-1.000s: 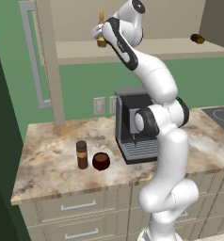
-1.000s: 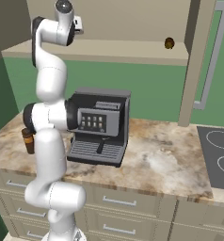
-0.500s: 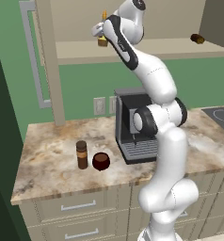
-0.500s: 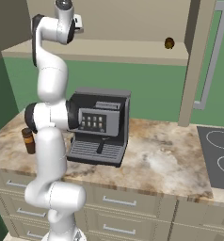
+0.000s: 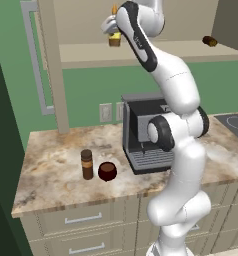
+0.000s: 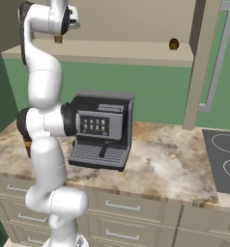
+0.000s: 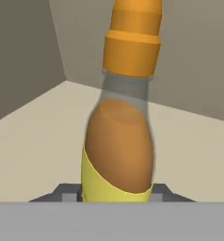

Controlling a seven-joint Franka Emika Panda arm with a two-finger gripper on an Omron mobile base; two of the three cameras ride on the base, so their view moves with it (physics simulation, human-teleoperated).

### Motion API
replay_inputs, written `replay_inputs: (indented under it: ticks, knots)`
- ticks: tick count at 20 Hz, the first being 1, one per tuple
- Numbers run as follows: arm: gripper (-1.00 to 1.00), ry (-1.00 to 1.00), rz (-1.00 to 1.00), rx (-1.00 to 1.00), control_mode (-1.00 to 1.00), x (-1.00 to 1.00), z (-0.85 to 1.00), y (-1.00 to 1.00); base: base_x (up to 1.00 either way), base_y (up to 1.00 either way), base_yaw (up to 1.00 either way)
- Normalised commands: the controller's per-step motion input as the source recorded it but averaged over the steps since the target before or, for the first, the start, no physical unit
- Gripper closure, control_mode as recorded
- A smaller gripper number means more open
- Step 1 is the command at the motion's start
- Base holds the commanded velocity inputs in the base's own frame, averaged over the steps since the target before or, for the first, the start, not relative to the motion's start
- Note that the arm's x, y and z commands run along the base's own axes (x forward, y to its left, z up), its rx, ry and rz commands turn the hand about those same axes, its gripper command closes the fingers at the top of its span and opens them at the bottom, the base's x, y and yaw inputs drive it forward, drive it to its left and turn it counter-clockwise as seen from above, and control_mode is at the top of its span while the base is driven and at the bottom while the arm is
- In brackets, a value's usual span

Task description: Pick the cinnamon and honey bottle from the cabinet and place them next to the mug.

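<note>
Above the cabinet shelf is the honey bottle (image 7: 121, 141), upright near its left end, clamped at the label between the gripper (image 5: 112, 31) fingers. Counter (image 5: 51, 165) below: cinnamon (image 5: 87, 164) jar stands just left of the mug (image 5: 107, 171), beside the coffee machine (image 5: 141, 132).

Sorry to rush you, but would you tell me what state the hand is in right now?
Hand: closed on the honey bottle, up at the cabinet shelf.
</note>
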Motion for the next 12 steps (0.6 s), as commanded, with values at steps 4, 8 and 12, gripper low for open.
replay_inputs:
  ticks: [4, 8, 12]
  knots:
    - [1.00, -0.05, 0.00, 0.00, -1.00, -1.00, -0.30, 0.00, 0.00, 0.00, 0.00]
    - [1.00, -0.11, 0.00, 0.00, -1.00, -1.00, -0.42, 0.00, 0.00, 0.00, 0.00]
    - [1.00, -0.15, 0.00, 0.00, -1.00, -1.00, -0.23, 0.00, 0.00, 0.00, 0.00]
